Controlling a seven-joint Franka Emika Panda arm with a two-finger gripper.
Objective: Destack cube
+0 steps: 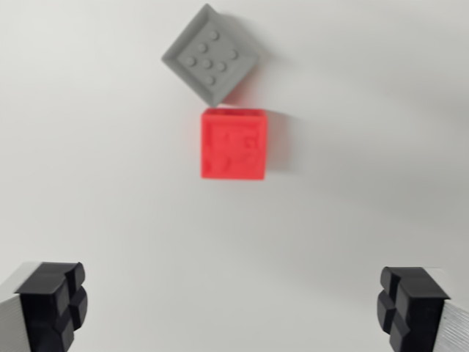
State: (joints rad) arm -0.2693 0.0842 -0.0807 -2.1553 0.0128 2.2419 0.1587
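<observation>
A red cube [233,144] lies on the white surface near the middle of the wrist view, its embossed top facing the camera. Just beyond it, almost touching at one corner, sits a grey cube [210,53] turned like a diamond, with round studs on its top. Both cubes rest side by side, neither on top of the other. My gripper [231,304] hangs above and short of the red cube, open wide, with one black fingertip [55,301] at the view's lower left and the other fingertip [407,304] at the lower right. Nothing is between them.
A plain white tabletop [95,183] fills the whole view around the cubes. No other objects or edges show.
</observation>
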